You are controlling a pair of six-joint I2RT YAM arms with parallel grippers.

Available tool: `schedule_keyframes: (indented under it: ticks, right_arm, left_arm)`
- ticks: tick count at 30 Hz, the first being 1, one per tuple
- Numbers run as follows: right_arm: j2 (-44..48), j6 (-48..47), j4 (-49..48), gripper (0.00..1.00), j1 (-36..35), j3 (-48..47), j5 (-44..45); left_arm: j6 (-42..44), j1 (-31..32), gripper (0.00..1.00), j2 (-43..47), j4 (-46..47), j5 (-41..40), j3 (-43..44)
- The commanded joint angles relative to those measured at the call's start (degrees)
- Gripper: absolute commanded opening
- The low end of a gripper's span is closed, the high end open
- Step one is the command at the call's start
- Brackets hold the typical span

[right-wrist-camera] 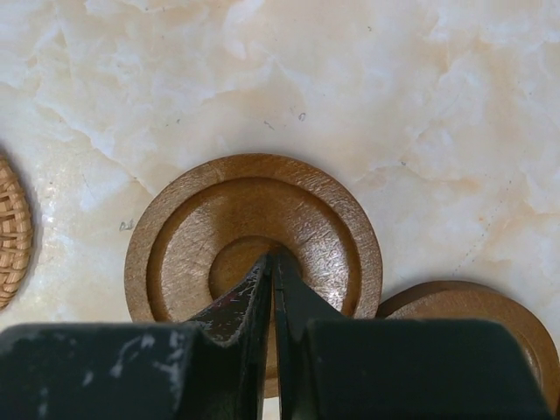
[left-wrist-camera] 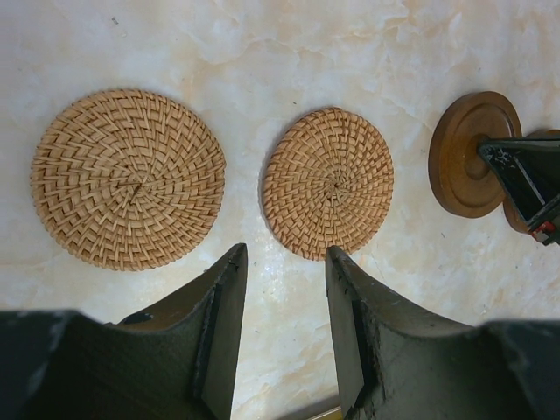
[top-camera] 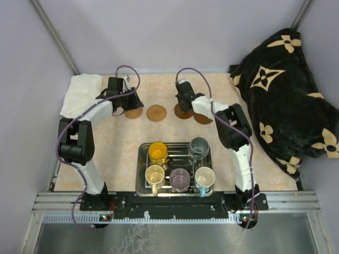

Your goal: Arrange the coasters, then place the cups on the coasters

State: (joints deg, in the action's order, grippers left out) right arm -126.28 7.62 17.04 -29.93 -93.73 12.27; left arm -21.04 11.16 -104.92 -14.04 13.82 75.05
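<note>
Two woven tan coasters (left-wrist-camera: 128,178) (left-wrist-camera: 328,183) lie side by side on the marble table. My left gripper (left-wrist-camera: 284,262) hovers open just short of them, with nothing between its fingers. My right gripper (right-wrist-camera: 273,258) is shut, its tips resting on the middle of a dark wooden coaster (right-wrist-camera: 219,201). A second wooden coaster (right-wrist-camera: 477,319) lies tucked against that one's right edge. Several cups stand in the steel tray (top-camera: 143,153): yellow (top-camera: 157,152), dark grey-green (top-camera: 198,146), cream (top-camera: 154,174), purple (top-camera: 179,179) and white with a blue handle (top-camera: 204,177).
A white cloth (top-camera: 82,92) lies at the far left corner. A black blanket with cream flowers (top-camera: 286,90) is heaped along the right side. Grey walls close off the back and the sides.
</note>
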Motion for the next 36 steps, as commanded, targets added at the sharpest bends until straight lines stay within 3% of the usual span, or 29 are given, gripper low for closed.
schedule_keyframes:
  ticks: [1, 36]
  right_arm:
    - [-3.2, -0.9, 8.2, 0.07, -2.6, 3.8, -2.1]
    - [-1.8, -0.4, 9.3, 0.04, -7.8, 6.5, -3.1]
  left_arm:
    - [-0.2, 0.2, 0.47, -0.5, 0.6, -0.8, 0.2]
    - [0.1, 0.2, 0.48, -1.1, 0.8, -1.1, -0.2]
